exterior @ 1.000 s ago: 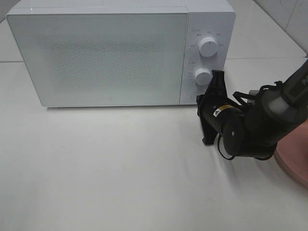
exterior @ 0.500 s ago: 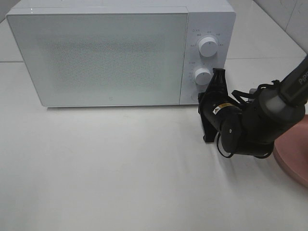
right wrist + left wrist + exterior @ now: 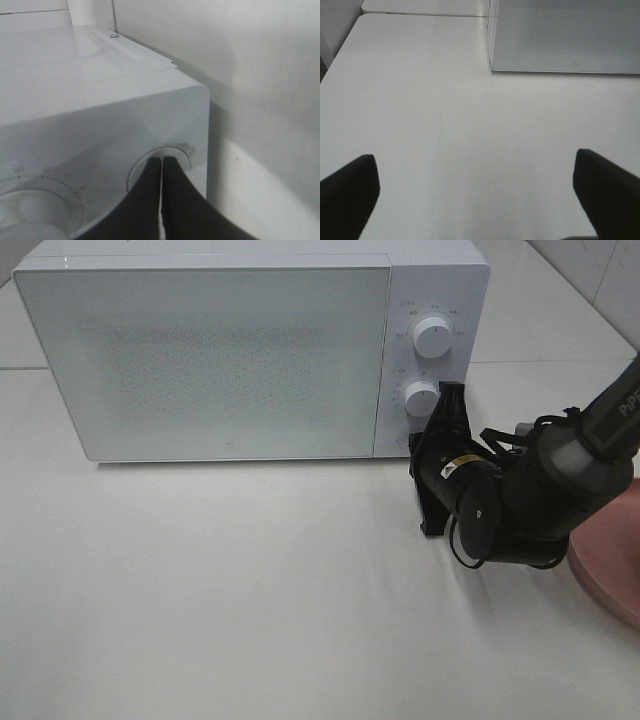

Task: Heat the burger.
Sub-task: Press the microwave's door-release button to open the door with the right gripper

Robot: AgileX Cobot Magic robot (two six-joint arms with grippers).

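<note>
The white matte surface (image 3: 250,620) is carrying everything, flat and plain. The microwave (image 3: 200,350) is sitting at the back of it, a boxy white shell with rounded corners. Its frosted, speckled door (image 3: 210,440) is lying shut. The burger is showing in no view, and I cannot tell whether it is sitting inside. A round pink plate (image 3: 612,565) is peeking in at the right edge, bare where it shows. On the panel, an upper knob (image 3: 432,337) and a lower knob (image 3: 421,398) are standing out as smooth white discs.

Below them a round, slightly sunken button (image 3: 180,152) is meeting the tips of the right fingers (image 3: 145,200), which are pinched fully together on nothing. The step is probably pressing this button, likely to release the door. The narrow, hard black tips could skid on the slick plastic, so the push should be going straight in and staying centred.

The left fingers (image 3: 350,195) are spread wide, gripping nothing, hovering over bare surface near the microwave's front corner.
</note>
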